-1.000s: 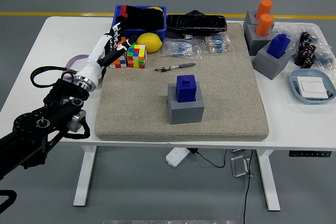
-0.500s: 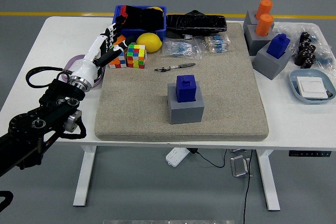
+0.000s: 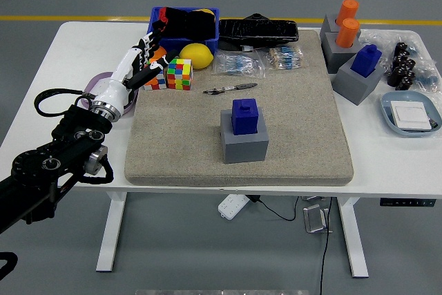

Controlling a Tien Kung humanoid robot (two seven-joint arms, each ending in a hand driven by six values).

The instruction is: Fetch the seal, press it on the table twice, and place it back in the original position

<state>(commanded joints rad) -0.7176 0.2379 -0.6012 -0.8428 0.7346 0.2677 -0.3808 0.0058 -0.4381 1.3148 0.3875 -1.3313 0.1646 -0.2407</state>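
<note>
Beige mat (image 3: pixel 290 112): covers table centre.
Grey base (image 3: pixel 244 143): mid-mat, holds seal.
Left hand (image 3: pixel 138 67): far-left mat edge, fingers loosely spread, empty.
Blue seal (image 3: pixel 245 115): seated in base.
Progress: seal not fetched, all steps apparently left.

Bright, even overhead light, no harsh glare. Soft short shadows under white table (image 3: pixel 83 46) and beside grey block (image 3: pixel 244 144) on mat (image 3: pixel 290 122). Focus sharp across frame; no motion blur. Slight wide-angle bowing at table's far edge. Clear plastic bags (image 3: pixel 238 65) show faint sheen.
</note>
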